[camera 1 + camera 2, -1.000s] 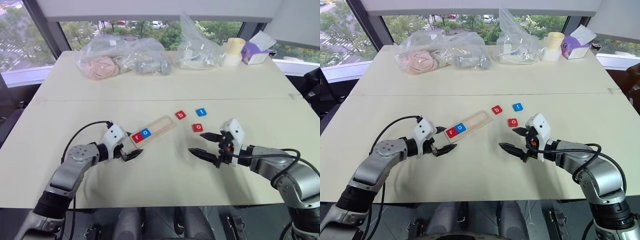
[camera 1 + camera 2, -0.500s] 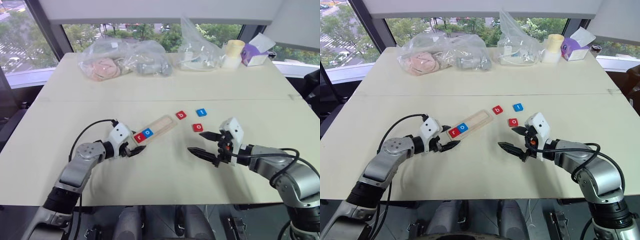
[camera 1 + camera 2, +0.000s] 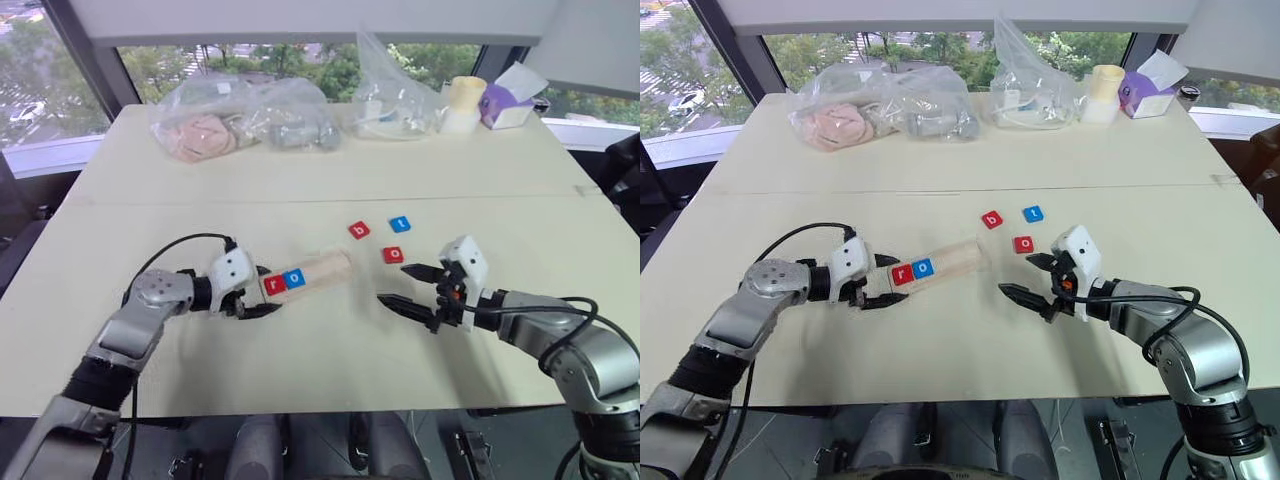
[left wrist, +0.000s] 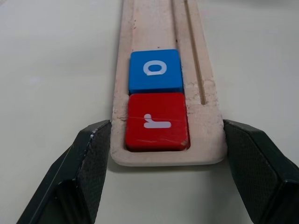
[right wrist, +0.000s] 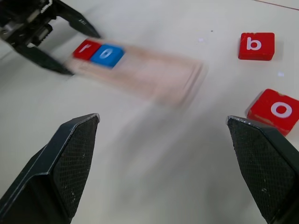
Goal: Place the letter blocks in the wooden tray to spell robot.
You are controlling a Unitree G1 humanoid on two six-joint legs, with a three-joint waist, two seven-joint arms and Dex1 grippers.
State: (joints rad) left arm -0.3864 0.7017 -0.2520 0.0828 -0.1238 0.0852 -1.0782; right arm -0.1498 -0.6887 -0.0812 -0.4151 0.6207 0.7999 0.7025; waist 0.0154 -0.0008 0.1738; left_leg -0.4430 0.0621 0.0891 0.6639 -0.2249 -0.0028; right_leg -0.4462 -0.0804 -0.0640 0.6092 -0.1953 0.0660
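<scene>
1. The wooden tray (image 3: 308,275) lies on the desk (image 3: 300,350), holding a red r block (image 3: 274,284) and a blue o block (image 3: 294,278) at its left end.
2. The red b block (image 3: 359,230), blue t block (image 3: 400,224) and red o block (image 3: 393,255) lie loose right of it.

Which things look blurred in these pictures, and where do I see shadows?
Right wrist view: the wooden tray is smeared, while the red b block is crisp. Left wrist view: the tray is sharp, with a soft shadow under its end, where the left hand grips it.

r tile (image 4: 156,121), o tile (image 4: 155,71) in tray (image 4: 154,28)
</scene>
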